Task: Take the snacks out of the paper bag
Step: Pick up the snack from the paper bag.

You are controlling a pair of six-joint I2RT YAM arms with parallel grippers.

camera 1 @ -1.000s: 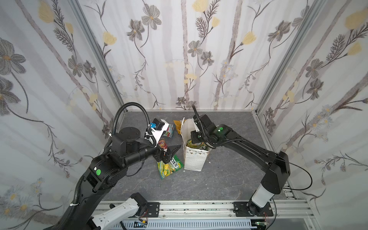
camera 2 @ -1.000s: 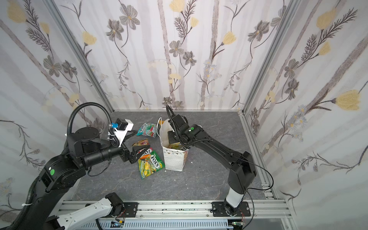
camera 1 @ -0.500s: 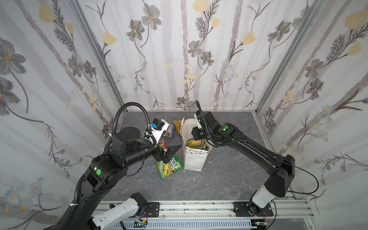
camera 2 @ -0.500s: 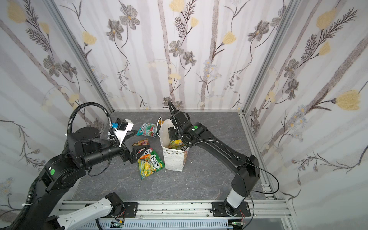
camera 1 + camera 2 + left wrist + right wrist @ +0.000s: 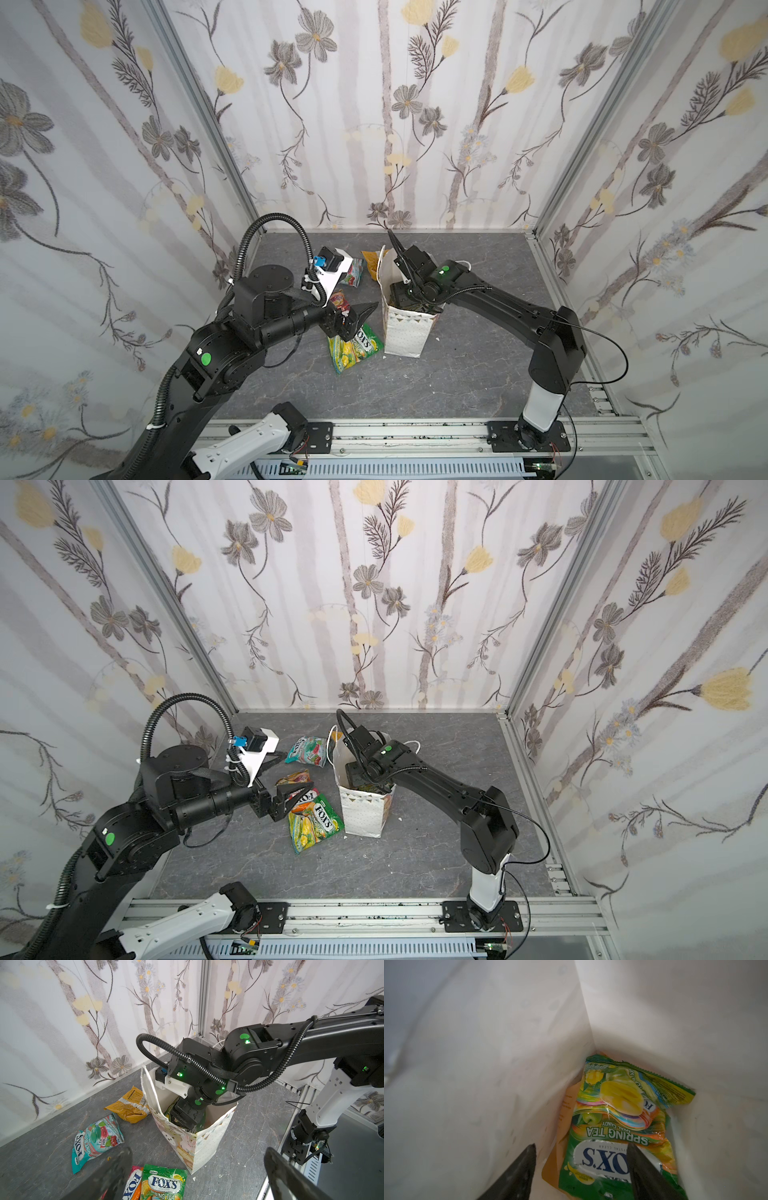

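R tool (image 5: 581,1145), shut 1 s ago, now part-open & empty deep in paper bag (image 5: 405,336) over green FOX'S packet (image 5: 618,1118), so next grab looks imminent; L tool (image 5: 293,798) wide open, empty, over 4 snacks (image 5: 97,1140) on worktop (image 5: 478,374).

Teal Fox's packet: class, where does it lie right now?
In both top views the teal packet lies flat on the table, just left of the paper bag, beside the yellow-orange packet.

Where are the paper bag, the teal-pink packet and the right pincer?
paper bag (image 5: 362,817): a top view, printed front wall.
teal-pink packet (image 5: 97,1140): left wrist view, its middle.
right pincer (image 5: 581,1144): right wrist view, midway between fingertips.
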